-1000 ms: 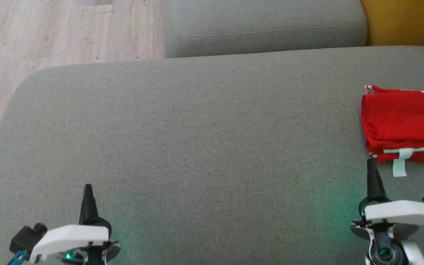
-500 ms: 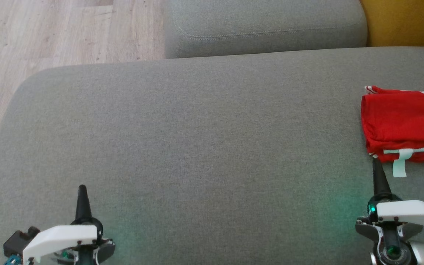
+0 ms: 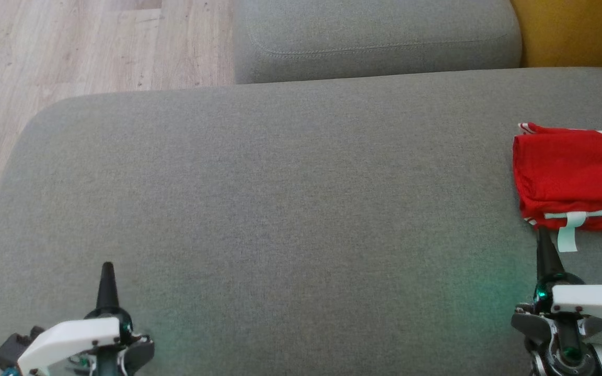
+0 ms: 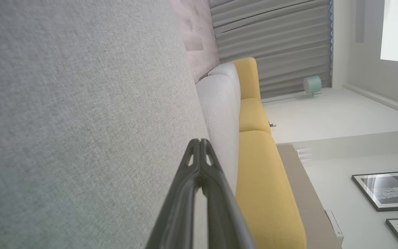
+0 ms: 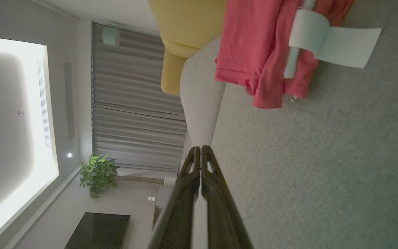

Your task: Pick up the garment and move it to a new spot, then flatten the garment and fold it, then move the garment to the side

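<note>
Home living room: grey sofa [image 3: 280,183], curtains [image 4: 271,45], framed pictures [image 4: 389,190] (potted plant [image 5: 97,173]).

Red garment [image 3: 572,175] folded flat, white trim and tag (lower edge), lying at sofa cushion [image 3: 280,209] far right.

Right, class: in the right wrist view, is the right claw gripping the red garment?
No, the right claw is shut on nothing, with bare grey sofa cushion between its tips and the red garment.

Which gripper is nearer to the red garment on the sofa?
Right. The right gripper points at the red garment from just short of its near edge, not touching. The left gripper is far off across the grey sofa.
</note>
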